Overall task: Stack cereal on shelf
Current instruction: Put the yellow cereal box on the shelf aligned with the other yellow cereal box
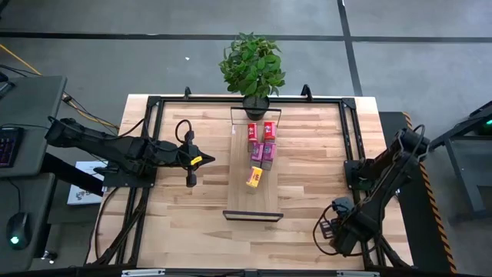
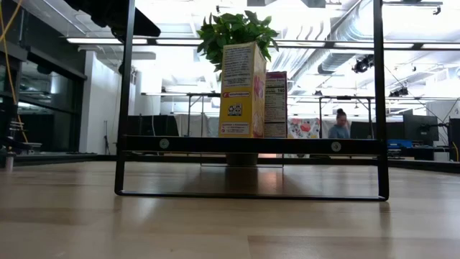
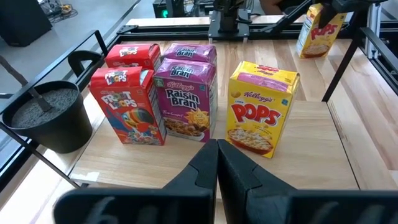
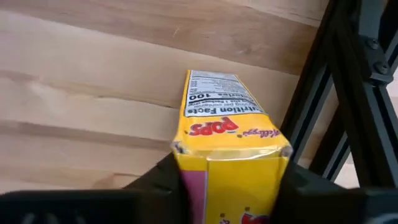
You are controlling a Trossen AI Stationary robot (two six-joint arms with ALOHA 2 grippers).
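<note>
The shelf [image 1: 265,201] lies along the table's middle. Five cereal boxes stand on its plank: two red [image 3: 127,102], two pink-magenta [image 3: 185,93] and one yellow [image 3: 258,112]; they also show in the high view [image 1: 260,151]. My left gripper [image 1: 207,160] is shut and empty, left of the shelf, pointing at the boxes; its fingers show in the left wrist view [image 3: 216,163]. My right gripper [image 1: 336,228] is at the table's near right, shut on the second yellow box [image 4: 227,134], which also shows far off in the left wrist view [image 3: 320,28]. My right gripper pinches the yellow box between its two fingers [image 4: 168,174], one on each of two opposite sides near the box's closer end [image 4: 236,168]. The fingers lie along the box. Its other end [image 4: 214,84] points toward the tabletop; whether it touches the wood I cannot tell.
A potted plant [image 1: 254,69] stands at the shelf's far end, its black pot [image 3: 43,118] beside the red boxes. A black frame [image 1: 350,135] runs around the table. The near part of the shelf plank [image 1: 254,201] is bare. A person [image 2: 339,124] sits in the room behind.
</note>
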